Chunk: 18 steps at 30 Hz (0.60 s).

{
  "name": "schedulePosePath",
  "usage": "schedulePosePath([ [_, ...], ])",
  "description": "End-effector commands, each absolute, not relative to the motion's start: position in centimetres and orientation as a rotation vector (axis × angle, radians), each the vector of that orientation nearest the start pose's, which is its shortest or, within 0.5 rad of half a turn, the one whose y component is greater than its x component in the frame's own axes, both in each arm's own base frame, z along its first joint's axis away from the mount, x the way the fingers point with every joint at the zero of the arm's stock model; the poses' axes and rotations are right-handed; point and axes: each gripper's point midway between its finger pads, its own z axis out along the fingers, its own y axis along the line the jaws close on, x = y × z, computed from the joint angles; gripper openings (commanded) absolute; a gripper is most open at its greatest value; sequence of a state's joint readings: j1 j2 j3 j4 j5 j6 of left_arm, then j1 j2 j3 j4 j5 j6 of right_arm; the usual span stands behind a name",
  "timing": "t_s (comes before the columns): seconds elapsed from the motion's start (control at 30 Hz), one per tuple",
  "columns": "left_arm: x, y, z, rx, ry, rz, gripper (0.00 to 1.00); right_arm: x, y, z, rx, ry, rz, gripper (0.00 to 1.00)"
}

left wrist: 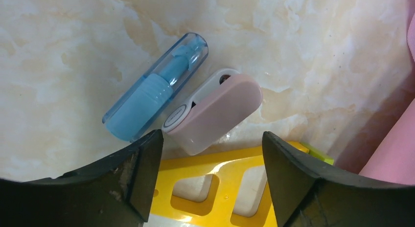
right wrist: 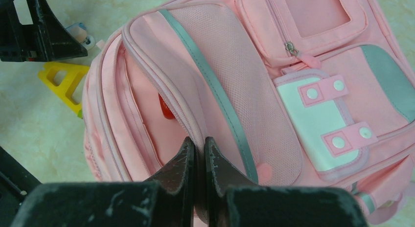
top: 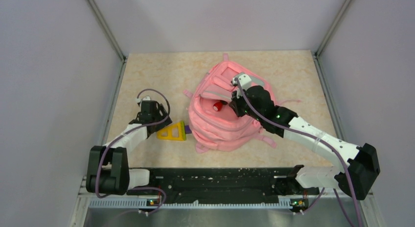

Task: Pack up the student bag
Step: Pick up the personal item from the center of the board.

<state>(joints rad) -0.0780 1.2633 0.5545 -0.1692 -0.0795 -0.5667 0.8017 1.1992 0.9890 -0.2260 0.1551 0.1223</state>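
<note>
The right gripper (right wrist: 199, 147) clamped the rim of the bag (top: 220, 126), mid-table, propping it agape; the left gripper (left wrist: 211, 139) hung wide and empty over a ruler (left wrist: 205, 188). Should the fabric slip, the mouth could fall closed.

The left arm (top: 131, 134) and right arm (top: 313, 139) are white shells between black joints, with blocky black shoulders at seven and four o'clock in the top view — a mauve cable loops along each. A green light glows on the right arm's black wrist. The fingers (left wrist: 132, 183) are black wedges, scuffed pale.
</note>
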Motion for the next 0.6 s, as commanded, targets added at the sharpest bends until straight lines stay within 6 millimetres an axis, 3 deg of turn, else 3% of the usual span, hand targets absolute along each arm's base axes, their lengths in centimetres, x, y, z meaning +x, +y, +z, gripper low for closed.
schedulePosePath([
  [0.0,32.0,-2.4,5.0,-0.619,2.315,-0.148,0.83,28.9,26.6,28.2,-0.509,1.782,0.513,0.00],
  [0.13,32.7,-2.3,5.0,-0.609,2.313,-0.142,0.87,28.9,26.6,28.1,-0.508,1.784,0.514,0.00],
  [0.27,33.8,-2.9,4.6,-0.570,2.353,-0.161,0.84,28.9,26.6,28.1,-0.508,1.786,0.510,0.00],
  [0.37,34.1,-3.4,4.4,-0.552,2.376,-0.183,0.70,28.9,26.6,28.1,-0.506,1.788,0.511,0.00],
  [0.57,33.7,-4.0,5.7,-0.536,2.344,-0.237,0.24,28.8,26.6,28.1,-0.505,1.791,0.513,0.00],
])
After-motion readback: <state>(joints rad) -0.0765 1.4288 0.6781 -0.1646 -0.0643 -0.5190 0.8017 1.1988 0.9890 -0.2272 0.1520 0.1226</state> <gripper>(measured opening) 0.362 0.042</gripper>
